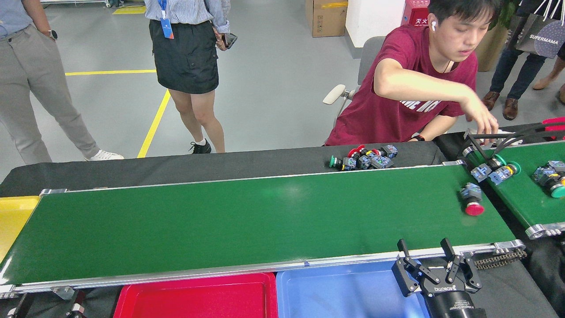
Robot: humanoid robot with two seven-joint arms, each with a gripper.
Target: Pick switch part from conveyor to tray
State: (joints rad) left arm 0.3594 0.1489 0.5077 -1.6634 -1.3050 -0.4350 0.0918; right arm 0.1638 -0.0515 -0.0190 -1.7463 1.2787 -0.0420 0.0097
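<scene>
A switch part with a red round cap and a grey-blue body lies on the conveyor near its right end. My right gripper stands open at the conveyor's near rail, above the blue tray, with nothing between its fingers. The switch part lies about a hand's width beyond it, to the right. A red tray sits left of the blue one and a yellow tray at the far left. My left gripper's fingertips show at the bottom left edge.
A second green belt at the right carries more switch parts. A heap of switch parts lies on the black cloth behind the conveyor. A seated person's hand reaches over the second belt. Other people stand behind.
</scene>
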